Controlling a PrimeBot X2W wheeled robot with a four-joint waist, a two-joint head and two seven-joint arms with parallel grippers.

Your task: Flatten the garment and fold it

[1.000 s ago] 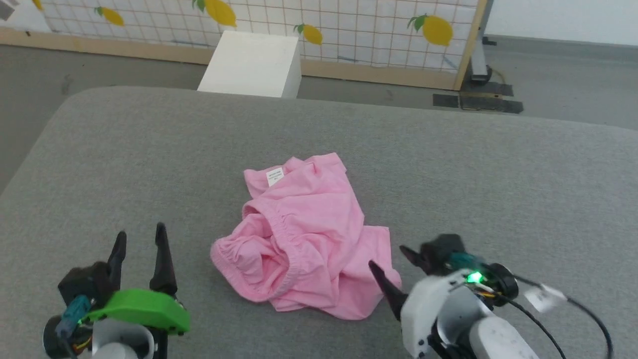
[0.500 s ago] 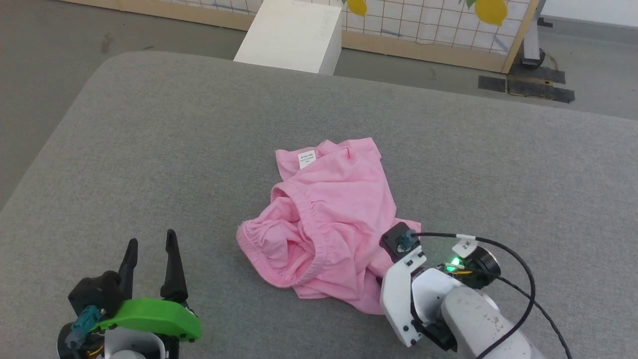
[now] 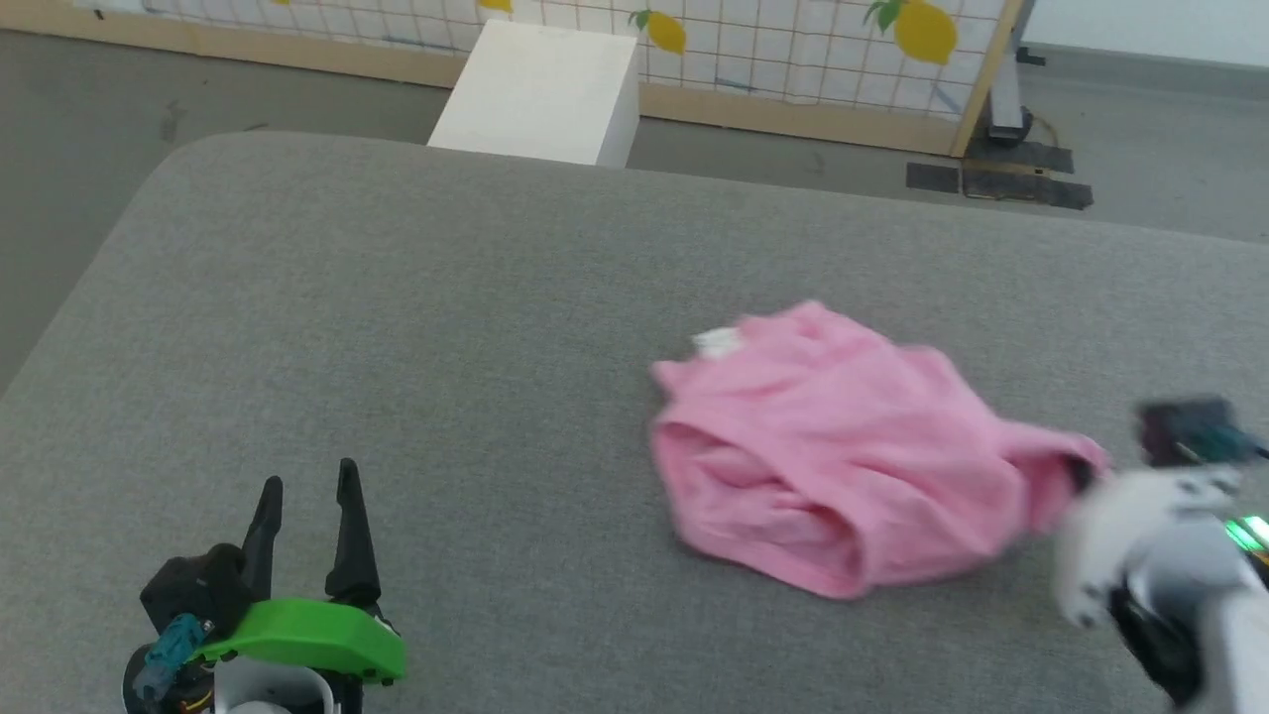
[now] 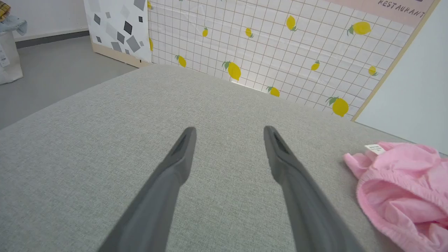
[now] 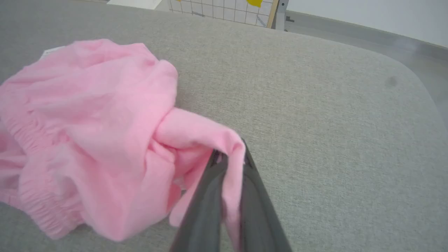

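left hand [image 3: 309, 473]: 2 long dark fingers [image 4: 164, 189], tapering to narrow tips, matte grey up close, shallow slot on the inner face near each tip. Black base block [image 3: 193, 590], bright green shell [image 3: 297, 635] over the wrist, teal connector [image 3: 167, 650] on the side, pale cuff [image 3: 263, 689] below.
right hand [image 5: 229, 154]: same 2 dark fingers. White wrist housing [image 3: 1120, 535], black block with teal plug [image 3: 1205, 436], 1 green LED [image 3: 1247, 531] lit. Blurred in the head view.
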